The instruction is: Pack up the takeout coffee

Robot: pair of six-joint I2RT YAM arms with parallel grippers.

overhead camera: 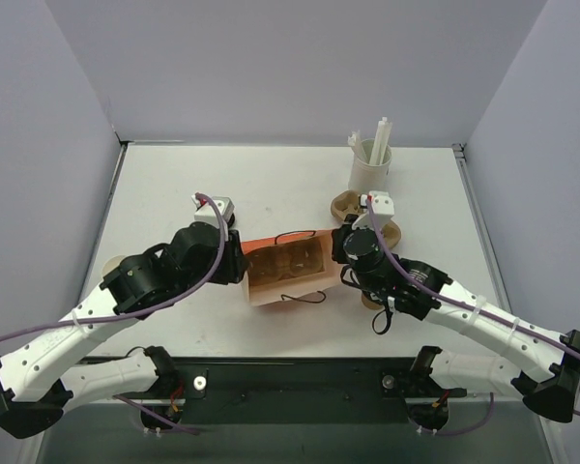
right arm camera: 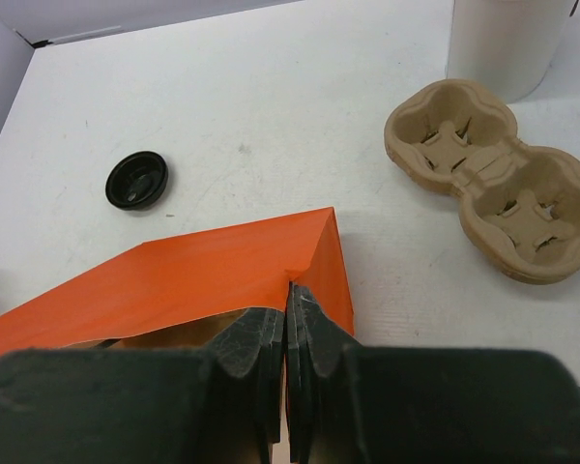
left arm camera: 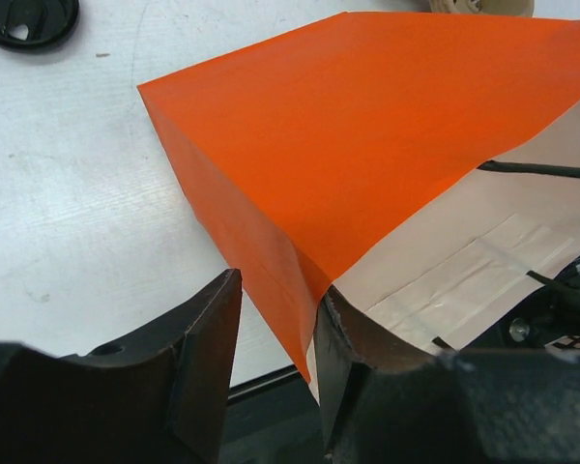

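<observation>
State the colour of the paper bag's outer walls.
Bright orange. The paper bag shows it best in the left wrist view.

The white table [overhead camera: 174,184] carries an orange bag [left arm camera: 319,145] at its centre. A pulp carrier [right arm camera: 493,193] sits at 1 o'clock from the bag, with a white cup [overhead camera: 370,166] farther out at 1 o'clock. A black lid [right arm camera: 135,180] lies apart from the bag.

No legible text, brand, number or sign; orange bag [left arm camera: 367,145], pulp cup carrier [right arm camera: 488,172] both plain.
</observation>
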